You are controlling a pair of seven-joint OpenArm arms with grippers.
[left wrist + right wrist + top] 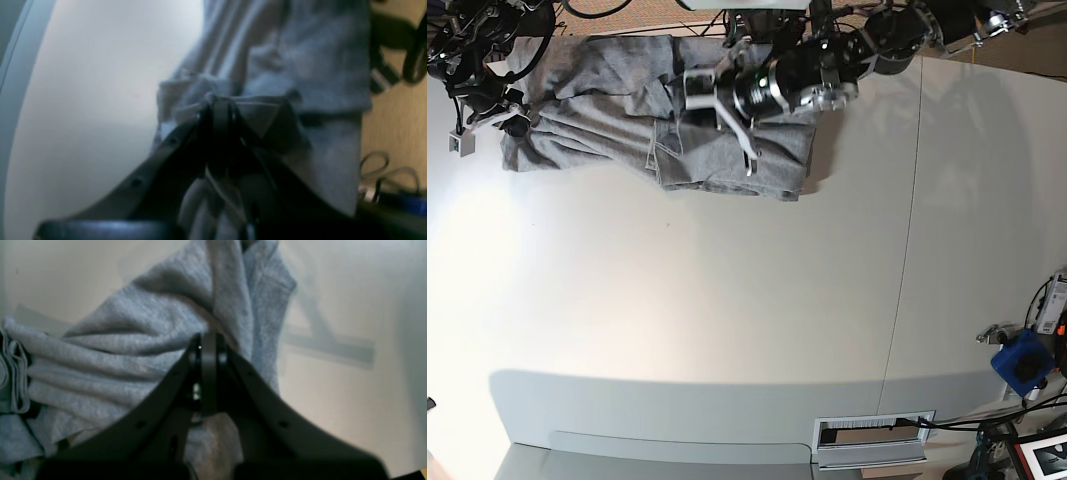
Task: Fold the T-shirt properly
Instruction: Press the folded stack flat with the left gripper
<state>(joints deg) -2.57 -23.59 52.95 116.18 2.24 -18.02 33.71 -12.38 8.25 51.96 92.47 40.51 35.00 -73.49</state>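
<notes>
Base view: the shirt (617,65) lies rumpled along the top-side edge of the table (677,300), spanning from the right gripper to the left one. At the left end, the right gripper (210,340) is fully closed, cloth pinched at its tips; ridges run away from it on both sides. Between the grippers the fabric is loose and creased. It appears soft, light and limp, neither slippery nor fragile, and likely to sag unless held at two well-spaced points. Farther right, the left gripper (218,103) is closed on a raised fold, with cloth around and beneath it. Corners or hems should offer the soundest hold.
</notes>
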